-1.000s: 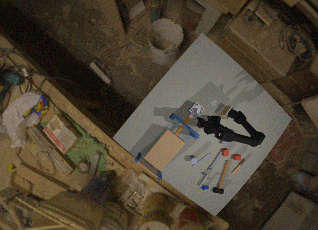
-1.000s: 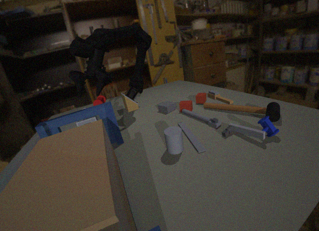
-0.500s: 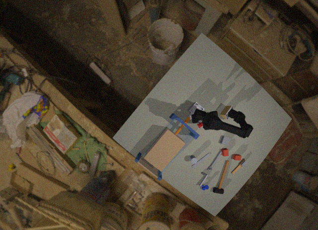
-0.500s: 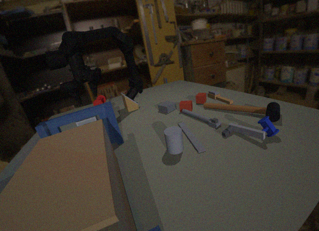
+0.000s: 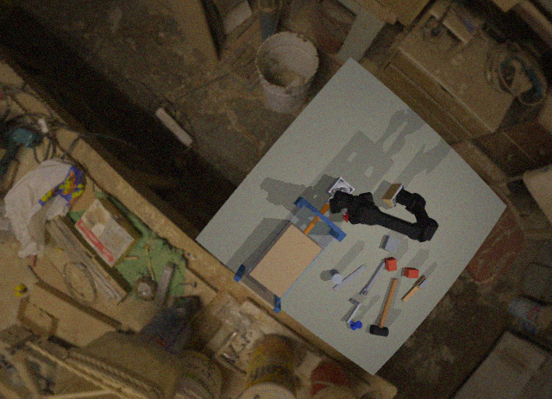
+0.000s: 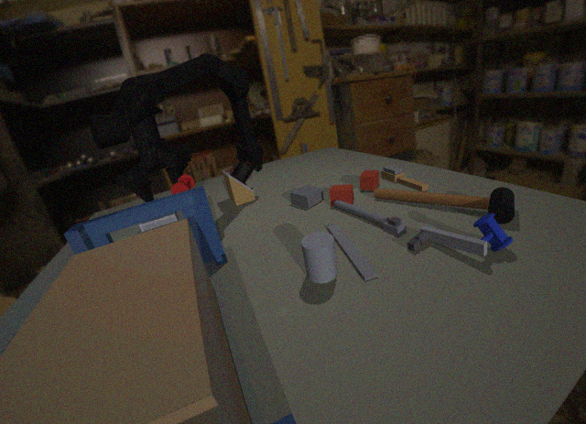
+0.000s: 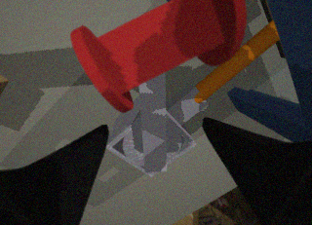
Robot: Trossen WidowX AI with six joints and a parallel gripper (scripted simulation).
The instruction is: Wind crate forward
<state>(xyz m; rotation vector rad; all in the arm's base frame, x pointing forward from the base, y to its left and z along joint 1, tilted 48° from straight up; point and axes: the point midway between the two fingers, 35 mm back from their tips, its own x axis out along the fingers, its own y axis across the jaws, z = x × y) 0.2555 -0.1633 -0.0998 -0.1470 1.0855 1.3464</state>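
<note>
The tan crate sits in the clear-panelled cubby behind the blue steel frame, with a gap at its front. An orange strap runs from it through the frame to the grey winch. A red knob stands beside the winch; how its grey arm joins the winch is partly hidden. My gripper is open and empty, above the winch, its fingertips spread either side of it in the wrist view. The top view hides the fingers under the arm.
A cranked grey bar with a blue knob lies among a mallet, a wrench, a flat bar and a chisel-like tool. A grey cylinder, red blocks and a tan wedge stand nearby.
</note>
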